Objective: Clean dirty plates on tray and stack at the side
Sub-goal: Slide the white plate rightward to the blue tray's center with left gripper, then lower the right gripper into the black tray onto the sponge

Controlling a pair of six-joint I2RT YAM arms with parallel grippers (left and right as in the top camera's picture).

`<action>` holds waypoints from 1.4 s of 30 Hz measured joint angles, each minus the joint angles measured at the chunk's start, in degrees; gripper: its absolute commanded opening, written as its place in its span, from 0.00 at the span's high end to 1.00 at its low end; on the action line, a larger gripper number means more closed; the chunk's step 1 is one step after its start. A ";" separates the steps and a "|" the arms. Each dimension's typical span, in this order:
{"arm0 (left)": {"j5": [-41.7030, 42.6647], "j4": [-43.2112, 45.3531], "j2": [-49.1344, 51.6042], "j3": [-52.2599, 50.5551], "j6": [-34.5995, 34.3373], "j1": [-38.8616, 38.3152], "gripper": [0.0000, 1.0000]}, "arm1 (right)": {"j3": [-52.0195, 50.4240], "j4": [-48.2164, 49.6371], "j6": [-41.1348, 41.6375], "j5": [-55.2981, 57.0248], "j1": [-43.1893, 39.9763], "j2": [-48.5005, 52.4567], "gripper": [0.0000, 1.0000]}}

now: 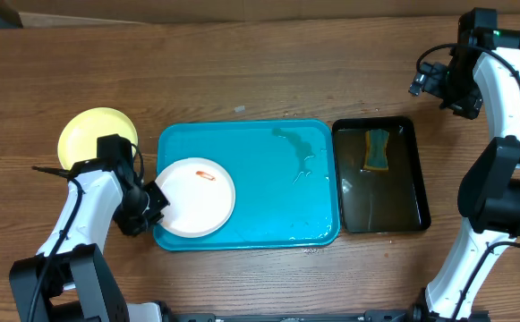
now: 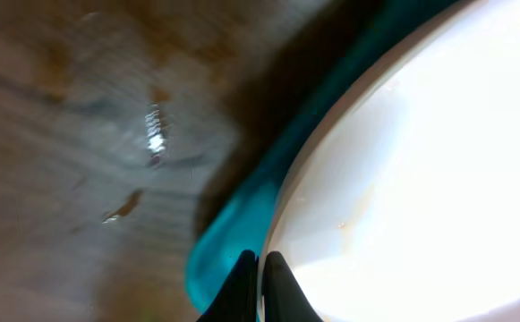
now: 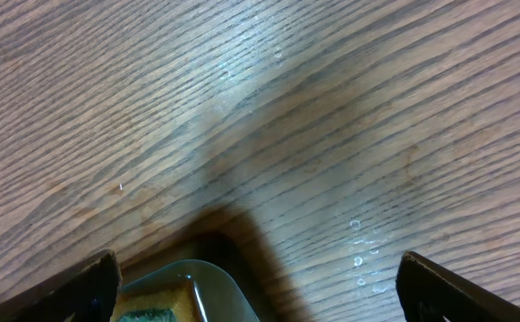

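White plate (image 1: pixel 195 197), rim clamped between the jaws of the left gripper (image 2: pixel 260 288): hold it level while the right gripper (image 3: pixel 260 288), wide open and empty, fetches the sponge (image 1: pixel 378 149)

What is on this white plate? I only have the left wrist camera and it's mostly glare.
Observer: From overhead, the white plate has a small orange-red smear near its far edge.
Operator: Where's the sponge?
Observer: The sponge lies at the far end of the black tray, just right of the blue tray.
Operator: Is anything set aside already?
Observer: A yellow plate sits on the table, left of the blue tray.
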 measured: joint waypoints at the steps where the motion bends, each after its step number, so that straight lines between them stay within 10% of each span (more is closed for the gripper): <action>1: 1.31 1.27 0.00 0.00 0.66 0.00 0.96 | 0.00 -0.02 0.02 0.00 0.02 0.00 0.00; 22: 5.77 25.09 0.00 -0.15 5.62 -18.58 0.96 | 0.00 -0.02 0.02 0.00 0.00 0.00 0.00; 42: -2.43 26.29 1.09 -0.17 5.05 -23.69 0.96 | 0.00 0.02 0.00 0.00 0.00 0.00 0.00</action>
